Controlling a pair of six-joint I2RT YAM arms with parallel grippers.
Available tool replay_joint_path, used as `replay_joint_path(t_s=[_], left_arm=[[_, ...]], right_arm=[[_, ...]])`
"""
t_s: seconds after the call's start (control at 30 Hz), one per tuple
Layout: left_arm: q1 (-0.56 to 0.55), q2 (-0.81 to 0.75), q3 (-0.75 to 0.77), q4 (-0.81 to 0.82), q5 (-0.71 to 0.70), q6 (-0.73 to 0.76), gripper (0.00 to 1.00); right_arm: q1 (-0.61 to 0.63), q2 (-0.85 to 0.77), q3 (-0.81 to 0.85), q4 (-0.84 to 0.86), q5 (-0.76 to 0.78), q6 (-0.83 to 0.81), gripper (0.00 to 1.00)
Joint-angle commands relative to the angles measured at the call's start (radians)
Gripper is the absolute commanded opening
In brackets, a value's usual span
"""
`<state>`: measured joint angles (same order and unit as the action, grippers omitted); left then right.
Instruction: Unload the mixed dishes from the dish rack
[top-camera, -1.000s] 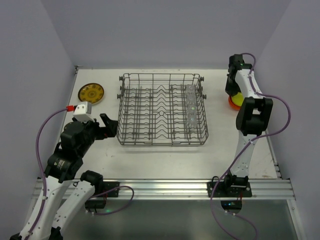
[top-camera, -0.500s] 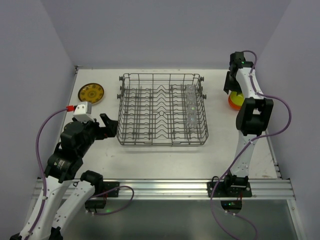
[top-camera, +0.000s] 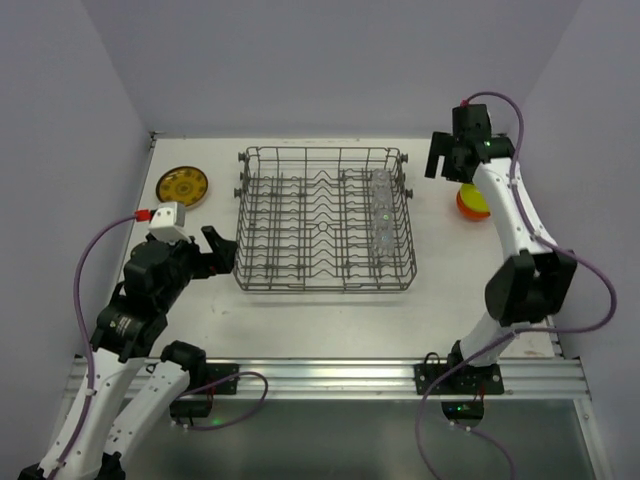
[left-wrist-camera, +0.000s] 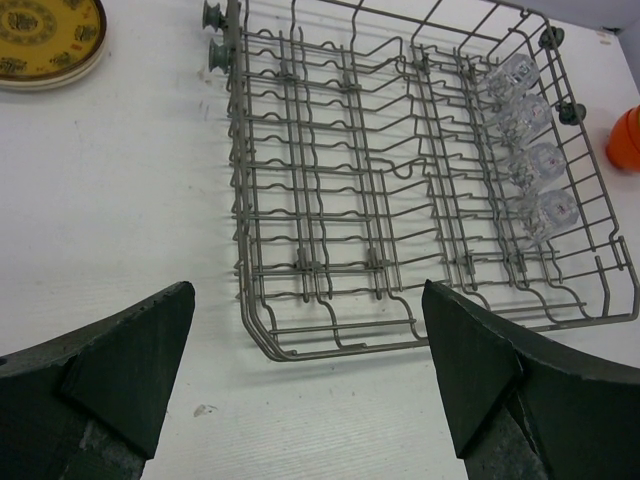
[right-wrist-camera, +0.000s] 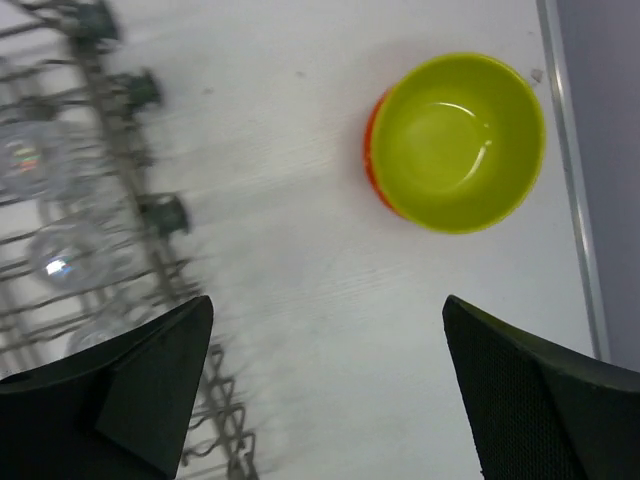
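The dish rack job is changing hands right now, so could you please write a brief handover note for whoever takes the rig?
Left gripper: open, empty, at the dish rack's left side.
Right gripper: open, empty, between rack and bowls.
Done: yellow-green bowl nested on an orange bowl right of the rack; patterned plates stacked far left.
Left: clear glasses in the rack's right row.

Bright even light, right-wrist motion blur

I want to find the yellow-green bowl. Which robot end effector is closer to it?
The right end effector, hovering just beside the yellow-green bowl. The left end effector is far across the dish rack.
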<state>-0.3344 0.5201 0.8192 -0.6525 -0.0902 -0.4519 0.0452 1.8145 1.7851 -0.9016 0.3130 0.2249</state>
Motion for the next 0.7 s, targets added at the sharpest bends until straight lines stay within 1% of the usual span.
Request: replay_joint_path(t_s=[0.0,0.03,0.07,0.1,0.13,0.23,0.27,0.3,0.33,0.37,0.4,0.43,0.53,0.57,0.63,0.67], left_arm=[[-0.003,0.020,-0.006,0.030,-0.013,0.015,1.00],[-0.005,0.029,-0.005,0.030,-0.013,0.015,1.00],[-0.005,0.035,-0.003,0.030,-0.014,0.015,1.00],[-0.005,0.040,-0.002,0.030,-0.019,0.015,1.00],[-0.005,0.049,0.001,0.030,-0.023,0.013,1.00],[-0.005,0.060,0.006,0.027,-0.034,0.012,1.00],[-0.005,0.060,0.011,0.027,-0.042,0.013,1.00],[-0.005,0.060,0.014,0.027,-0.048,0.013,1.00],[-0.005,0.057,0.014,0.027,-0.074,0.013,1.00],[-0.005,0.054,0.011,0.033,-0.089,0.010,1.00],[-0.005,0.044,0.006,0.039,-0.101,0.009,1.00],[-0.005,0.040,-0.003,0.043,-0.121,0.006,1.00],[-0.003,0.038,-0.009,0.056,-0.121,0.001,1.00],[-0.003,0.038,-0.012,0.056,-0.126,0.001,1.00],[-0.003,0.044,-0.015,0.056,-0.120,-0.001,1.00],[-0.003,0.047,-0.015,0.059,-0.117,0.001,1.00]], right_arm=[[0.105,-0.327,-0.183,0.200,-0.088,0.051,0.99],[0.107,-0.380,-0.314,0.308,-0.165,0.076,0.99],[0.107,-0.429,-0.384,0.370,-0.261,0.111,0.99],[0.105,-0.517,-0.459,0.433,-0.410,0.134,0.99],[0.105,-0.552,-0.587,0.545,-0.476,0.167,0.99],[0.105,-0.641,-0.732,0.622,-0.607,0.235,0.99],[0.110,-0.656,-0.753,0.625,-0.629,0.273,0.97],[0.122,-0.665,-0.783,0.616,-0.637,0.292,0.90],[0.134,-0.678,-0.788,0.597,-0.584,0.307,0.86],[0.151,-0.678,-0.787,0.564,-0.516,0.312,0.86],[0.183,-0.678,-0.785,0.537,-0.450,0.312,0.86],[0.196,-0.675,-0.782,0.486,-0.371,0.306,0.89],[0.257,-0.672,-0.782,0.431,-0.286,0.297,0.98],[0.275,-0.664,-0.780,0.423,-0.232,0.297,0.98],[0.327,-0.640,-0.754,0.391,-0.178,0.291,0.98],[0.340,-0.598,-0.742,0.377,-0.148,0.286,0.98]])
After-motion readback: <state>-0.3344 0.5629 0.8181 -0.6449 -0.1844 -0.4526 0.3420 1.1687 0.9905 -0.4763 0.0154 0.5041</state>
